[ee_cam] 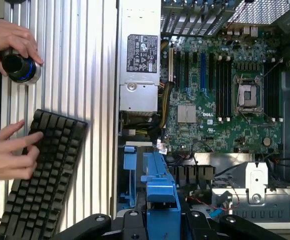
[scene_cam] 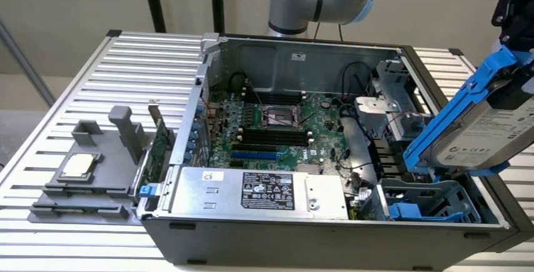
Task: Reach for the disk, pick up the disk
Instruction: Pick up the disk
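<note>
The flat silver-grey disk [scene_cam: 491,136] with white label and blue plastic rails is held clamped, tilted, by the black gripper [scene_cam: 511,90], lifted above the blue drive bay [scene_cam: 434,200] of the open grey computer case [scene_cam: 334,237].

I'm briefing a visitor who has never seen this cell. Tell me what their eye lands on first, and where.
First comes the disk, a silver hard drive in blue carrier rails, held tilted in the air above the open computer case at the exterior view's right, clear of the blue drive bay below it. Next is the green motherboard lying bare inside the case. In the wrist view, a person's hands rest on a black keyboard and a knob beside the case.
</note>
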Controlling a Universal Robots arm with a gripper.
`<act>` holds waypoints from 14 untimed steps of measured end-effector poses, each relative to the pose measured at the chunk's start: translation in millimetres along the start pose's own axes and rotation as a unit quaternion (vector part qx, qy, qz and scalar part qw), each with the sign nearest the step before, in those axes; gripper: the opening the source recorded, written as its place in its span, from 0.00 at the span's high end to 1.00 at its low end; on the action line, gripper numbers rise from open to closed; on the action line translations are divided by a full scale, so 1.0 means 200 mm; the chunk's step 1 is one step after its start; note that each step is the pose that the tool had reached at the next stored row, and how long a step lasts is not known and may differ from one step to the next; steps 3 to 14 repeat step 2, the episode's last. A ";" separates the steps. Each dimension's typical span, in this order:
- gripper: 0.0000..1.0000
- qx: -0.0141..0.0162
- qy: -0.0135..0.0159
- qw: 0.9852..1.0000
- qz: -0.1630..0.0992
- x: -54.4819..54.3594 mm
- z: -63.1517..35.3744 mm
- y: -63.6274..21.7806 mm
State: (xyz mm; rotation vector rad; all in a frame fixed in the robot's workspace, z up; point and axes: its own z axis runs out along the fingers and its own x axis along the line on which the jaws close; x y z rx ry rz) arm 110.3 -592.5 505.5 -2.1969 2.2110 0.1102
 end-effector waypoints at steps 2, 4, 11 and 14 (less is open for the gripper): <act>0.67 0.000 0.000 1.000 0.000 0.00 0.000 0.000; 0.67 0.000 0.000 1.000 0.000 0.00 0.000 0.000; 0.67 0.000 0.000 1.000 0.000 0.00 0.000 0.000; 0.67 0.000 0.000 1.000 0.000 0.00 0.000 0.000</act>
